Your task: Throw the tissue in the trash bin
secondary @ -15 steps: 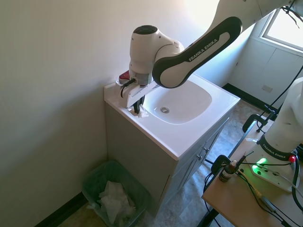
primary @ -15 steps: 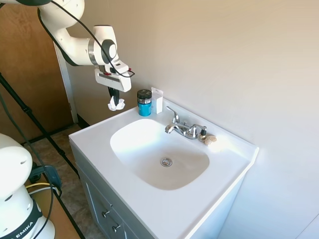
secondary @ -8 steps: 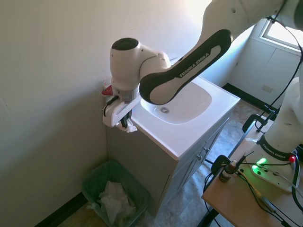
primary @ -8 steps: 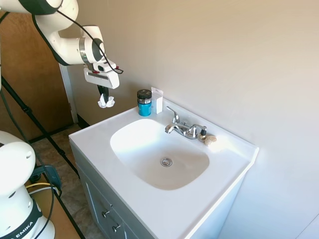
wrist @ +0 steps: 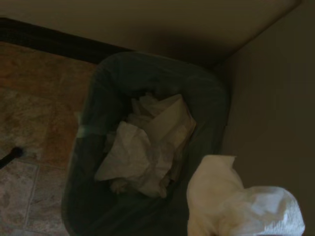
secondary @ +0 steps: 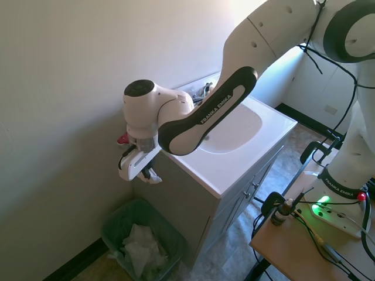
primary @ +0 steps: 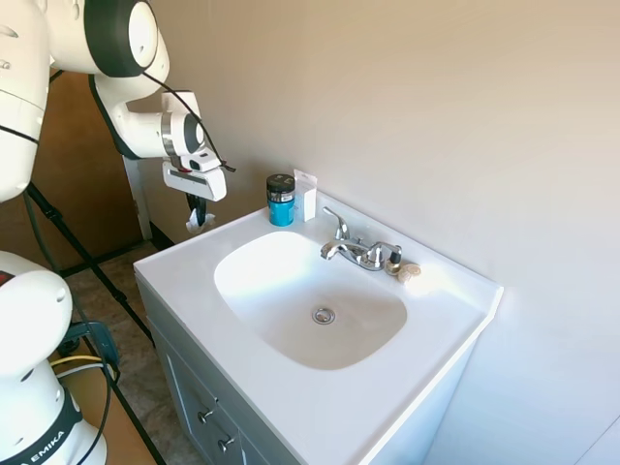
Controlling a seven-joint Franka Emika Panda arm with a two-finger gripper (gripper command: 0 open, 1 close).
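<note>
The tissue (primary: 196, 223) is a small crumpled white wad pinched in my gripper (primary: 199, 215), which is shut on it. The gripper (secondary: 151, 175) hangs off the end of the vanity, beside the wall and high above the floor. The tissue (secondary: 155, 179) pokes out below the fingers. The trash bin (secondary: 115, 220), a dark green tub, stands on the floor below, between wall and cabinet, and holds crumpled white paper. In the wrist view the trash bin (wrist: 96, 83) lies straight below, with the tissue (wrist: 236, 206) in the foreground.
On the white vanity top (primary: 184, 281) stand a blue-and-black jar (primary: 281, 200), an upright white card (primary: 306, 197), a chrome faucet (primary: 356, 250) and a beige lumpy object (primary: 408, 271). The cabinet side (secondary: 170, 199) and the wall flank the bin closely.
The arm has carried the tissue off the counter's end and lower, from above the vanity edge to over the bin. The gripper stays shut on it.
</note>
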